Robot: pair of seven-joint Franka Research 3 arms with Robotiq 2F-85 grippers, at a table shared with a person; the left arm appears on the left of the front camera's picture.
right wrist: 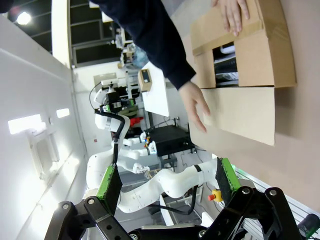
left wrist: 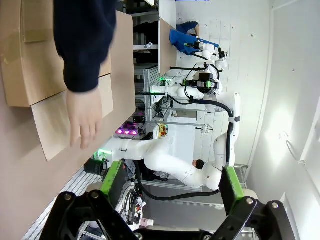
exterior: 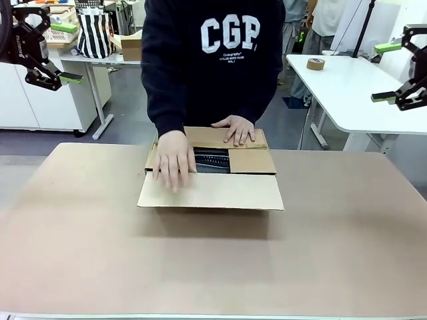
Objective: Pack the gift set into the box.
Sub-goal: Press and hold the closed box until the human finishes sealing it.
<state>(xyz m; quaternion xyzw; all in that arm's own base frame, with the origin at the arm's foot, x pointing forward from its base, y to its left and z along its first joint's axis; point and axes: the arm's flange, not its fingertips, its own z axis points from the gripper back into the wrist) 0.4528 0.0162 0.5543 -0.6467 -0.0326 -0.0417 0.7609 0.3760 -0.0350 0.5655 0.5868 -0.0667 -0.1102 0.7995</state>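
Your left gripper (exterior: 67,53) and right gripper (exterior: 385,73) hang jaws apart — the gift set (exterior: 212,160) lies crosswise in the box (exterior: 210,191), below and between them, neither nearer.

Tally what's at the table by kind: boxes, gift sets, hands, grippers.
box: 1
gift set: 1
person's hands: 2, hand on near flap, hand on far flap
grippers: 2, left gripper, right gripper, both open
Total: 6

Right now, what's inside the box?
Through the gap between flaps, the black gift set shows inside the box. Its flaps hide the rest.
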